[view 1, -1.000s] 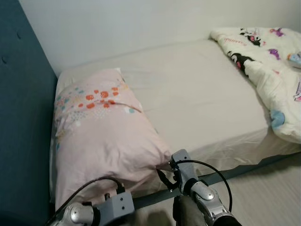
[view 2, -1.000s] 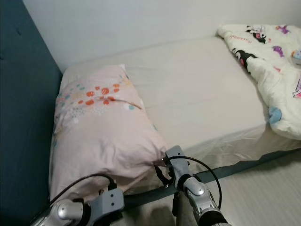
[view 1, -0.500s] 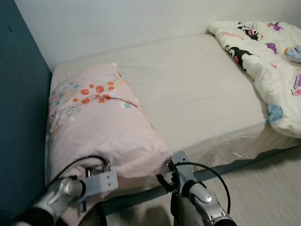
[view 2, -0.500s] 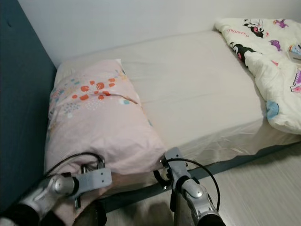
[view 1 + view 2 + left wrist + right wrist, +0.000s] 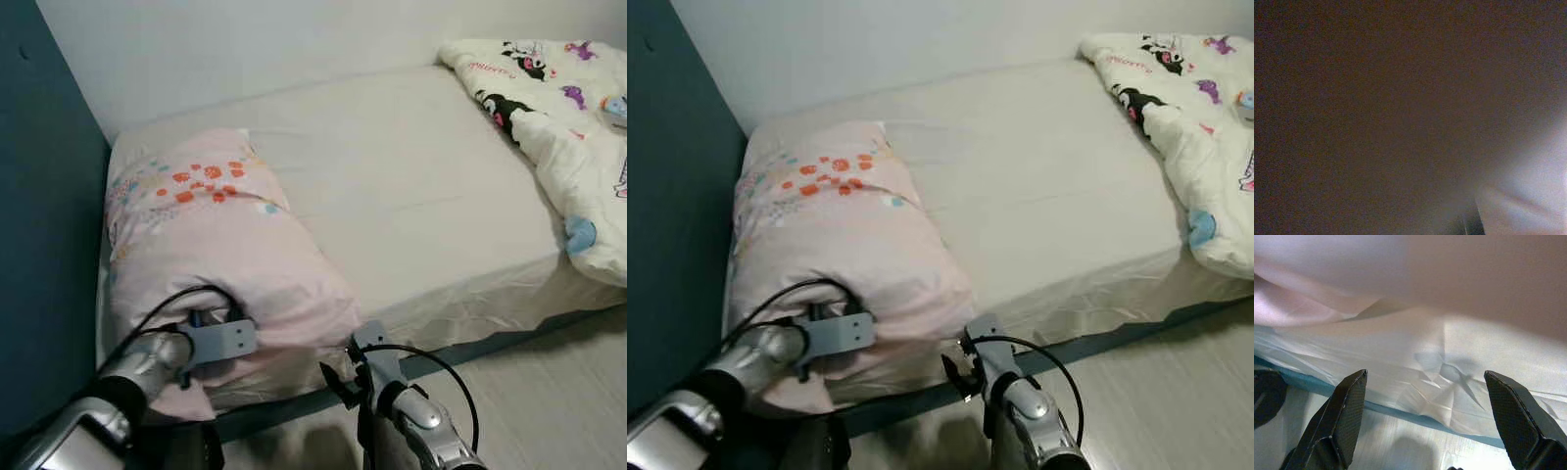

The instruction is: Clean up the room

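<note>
A pink pillow with orange and blue prints lies at the head of the bed, on the pale sheet. My left gripper is pressed into the pillow's near end, buried in the fabric; the left wrist view is dark cloth. My right gripper is open with nothing between its fingers. It hangs just below the pillow's near corner, facing the sheet's hanging side and the teal bed frame.
A white cartoon-print quilt is bunched at the bed's right end. A dark teal headboard rises on the left and a white wall runs behind the bed. Pale floor lies in front.
My left arm has moved forward and pushed into the pillow's near end. The right gripper has drawn slightly down from the pillow's corner.
</note>
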